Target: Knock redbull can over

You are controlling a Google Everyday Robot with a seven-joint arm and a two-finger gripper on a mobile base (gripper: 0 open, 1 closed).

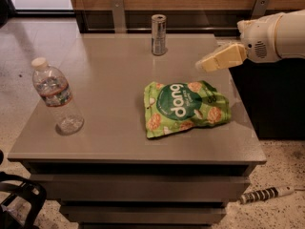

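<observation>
The gripper [206,64] hangs in the air over the right side of the table [114,75], its pale cream tip pointing left and a little downward, out from the white arm [279,35] that reaches in from the right. From where I stand it reads as one tapered wedge, so I cannot tell whether the jaws are spread or pressed together. It holds nothing and touches nothing.

Just below the tip and a bit nearer to me lies a green snack bag [186,108], flat on the tabletop, its upper right corner close under the gripper.

The redbull can [158,35] stands upright to the left of the tip and farther back, near the table's rear edge, well apart from the gripper.

Much farther left of the jaws, toward the front left of the table, a clear water bottle [56,97] with a white cap stands leaning slightly.

Down on the speckled floor, below and to the right of the gripper, lies a striped rod-like object [264,193].
</observation>
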